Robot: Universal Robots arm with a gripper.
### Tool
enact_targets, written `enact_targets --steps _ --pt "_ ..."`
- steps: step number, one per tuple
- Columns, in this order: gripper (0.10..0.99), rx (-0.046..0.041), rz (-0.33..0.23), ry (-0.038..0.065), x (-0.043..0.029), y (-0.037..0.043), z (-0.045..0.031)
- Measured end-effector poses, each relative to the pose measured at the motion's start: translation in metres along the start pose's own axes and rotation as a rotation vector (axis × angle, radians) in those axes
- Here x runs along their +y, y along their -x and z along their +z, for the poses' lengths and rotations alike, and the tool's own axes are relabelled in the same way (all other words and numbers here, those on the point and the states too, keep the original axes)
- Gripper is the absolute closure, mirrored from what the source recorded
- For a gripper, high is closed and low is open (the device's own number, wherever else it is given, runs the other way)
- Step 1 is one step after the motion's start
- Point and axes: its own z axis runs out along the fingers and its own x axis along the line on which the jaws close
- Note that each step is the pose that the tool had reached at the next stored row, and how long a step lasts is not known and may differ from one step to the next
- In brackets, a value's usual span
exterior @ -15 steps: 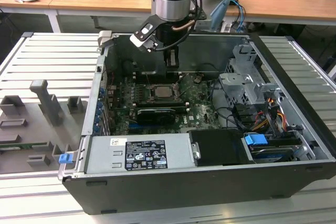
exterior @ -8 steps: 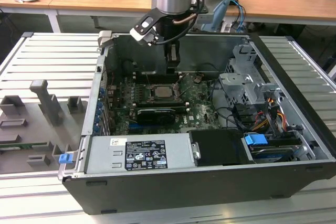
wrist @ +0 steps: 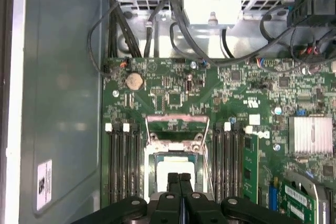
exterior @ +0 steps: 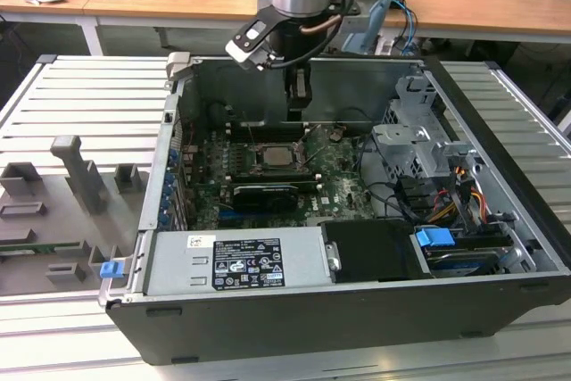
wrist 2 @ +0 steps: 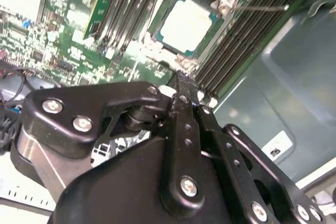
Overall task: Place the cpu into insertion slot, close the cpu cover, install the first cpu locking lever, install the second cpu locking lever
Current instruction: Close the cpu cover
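Cpu (wrist 2: 186, 22) lies flat in the slot (wrist: 151, 174), pale face up, with green board around it. My gripper (wrist: 179, 178) hangs well above the board, clear of the slot, fingers pressed together and holding nothing. The cover (wrist: 176, 118) is not closed: it stands tipped back from the slot's far edge, and the board shows through its cut-out. A thin lever (wrist 2: 262, 8) juts out over the memory slots (wrist: 123, 161) beside it.

As I judge it, the risk is my narrow closed tip. Off line, it could scrape the cpu's face or knock it askew in the slot. It could also slide off the thin cover, letting the cover drop hard, or snag the loose lever.
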Motion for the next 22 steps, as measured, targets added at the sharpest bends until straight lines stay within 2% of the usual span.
enact_targets --steps 2,4,11,16,22 --pt "0.980 0.0004 0.000 0.000 0.0144 -0.0001 0.0011" --pt "0.980 0.0000 0.000 0.000 0.0199 -0.0001 0.0024" --pt "0.980 -0.0007 0.000 0.000 0.0232 0.0002 0.0139" --pt "0.980 -0.0009 0.000 0.000 0.0282 0.0002 0.0150" --pt "0.980 -0.0007 0.000 0.000 0.0389 0.0001 0.0158"
